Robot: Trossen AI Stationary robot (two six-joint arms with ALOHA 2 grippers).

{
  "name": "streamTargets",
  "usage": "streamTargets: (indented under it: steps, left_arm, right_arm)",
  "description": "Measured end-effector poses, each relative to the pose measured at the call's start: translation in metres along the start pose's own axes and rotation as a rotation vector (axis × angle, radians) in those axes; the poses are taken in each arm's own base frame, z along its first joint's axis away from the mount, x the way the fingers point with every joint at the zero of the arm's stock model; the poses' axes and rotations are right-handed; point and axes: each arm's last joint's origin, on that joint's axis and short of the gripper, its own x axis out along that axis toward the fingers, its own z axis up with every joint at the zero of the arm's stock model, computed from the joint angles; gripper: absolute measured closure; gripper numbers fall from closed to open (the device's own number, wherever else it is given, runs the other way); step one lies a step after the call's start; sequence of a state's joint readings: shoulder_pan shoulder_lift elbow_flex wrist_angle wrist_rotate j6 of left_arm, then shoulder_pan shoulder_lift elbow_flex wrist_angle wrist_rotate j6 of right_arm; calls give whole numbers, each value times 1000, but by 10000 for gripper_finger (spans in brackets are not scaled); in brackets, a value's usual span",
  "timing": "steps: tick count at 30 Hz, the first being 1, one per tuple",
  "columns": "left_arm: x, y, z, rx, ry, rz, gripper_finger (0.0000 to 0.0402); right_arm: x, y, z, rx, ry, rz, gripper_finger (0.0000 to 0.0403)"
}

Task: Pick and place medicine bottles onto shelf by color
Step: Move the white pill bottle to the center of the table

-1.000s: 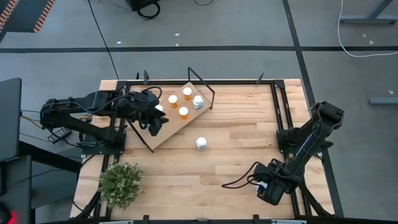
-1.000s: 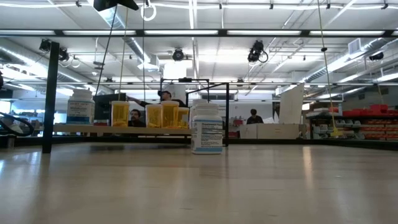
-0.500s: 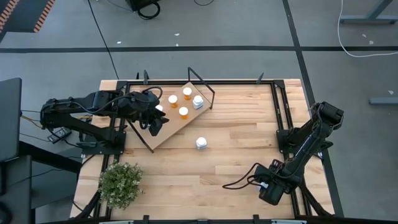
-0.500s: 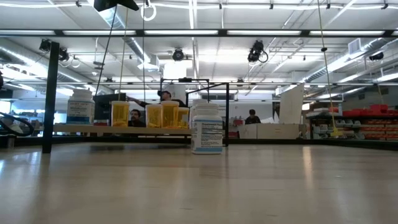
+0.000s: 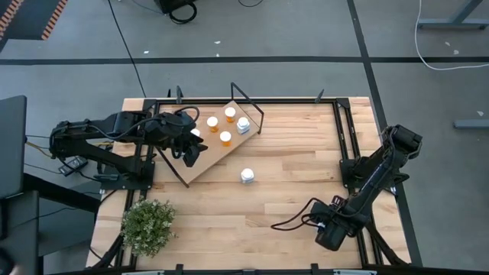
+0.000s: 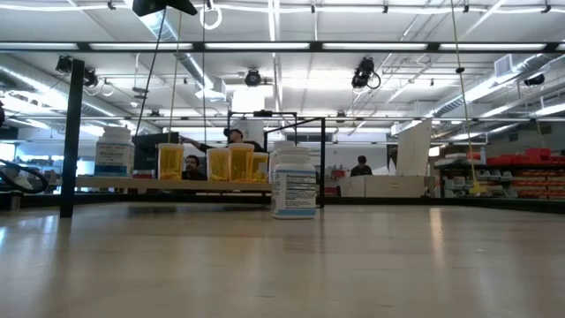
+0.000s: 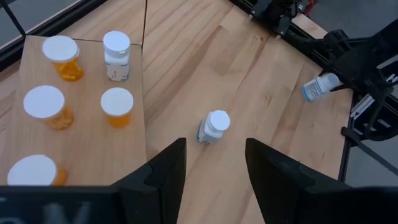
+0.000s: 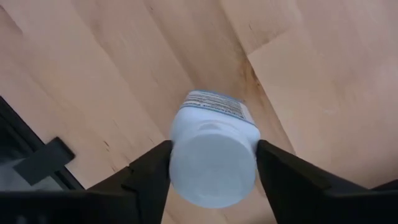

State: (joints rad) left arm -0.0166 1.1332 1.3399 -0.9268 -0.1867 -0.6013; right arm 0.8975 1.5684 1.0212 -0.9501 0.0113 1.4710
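Fingers of the right gripper (image 8: pixel 211 168) press on both sides of a white bottle (image 8: pixel 213 162) — its cap fills the gap between them, and its body shows behind it. Fingers of the left gripper (image 7: pixel 212 163) stand apart with nothing between them; another white bottle (image 7: pixel 213 126) stands on the table just past their tips, and the shelf (image 7: pixel 134 149) lies to one side with three orange bottles (image 7: pixel 46 107) and a white one — a fourth orange bottle is cut off at the edge.
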Motion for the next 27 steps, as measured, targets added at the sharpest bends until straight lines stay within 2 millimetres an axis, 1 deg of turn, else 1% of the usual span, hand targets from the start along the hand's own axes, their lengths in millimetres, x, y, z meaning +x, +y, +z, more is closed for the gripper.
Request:
streamTargets:
  steps: [5, 10, 13, 18, 23, 27]
  left_arm:
    - [0, 0, 0, -16, 0, 0, 230]
    - [0, 0, 0, -17, -1, 0, 230]
    - [0, 0, 0, -17, -1, -1, 230]
    - [0, 0, 0, -17, -2, -1, 230]
    - [0, 0, 0, -17, -2, -1, 230]
    - [0, 0, 0, -16, -2, -1, 230]
  right_arm:
    - [-5, 3, 10, 26, -7, 20, 187]
    - [-16, 7, 33, 37, -24, 60, 199]
    - [-22, 6, 52, 34, -39, 81, 202]
    - [-34, 0, 89, 43, -73, 113, 203]
    - [-48, -11, 129, 32, -108, 157, 203]
    - [-62, -25, 161, 23, -168, 187, 204]
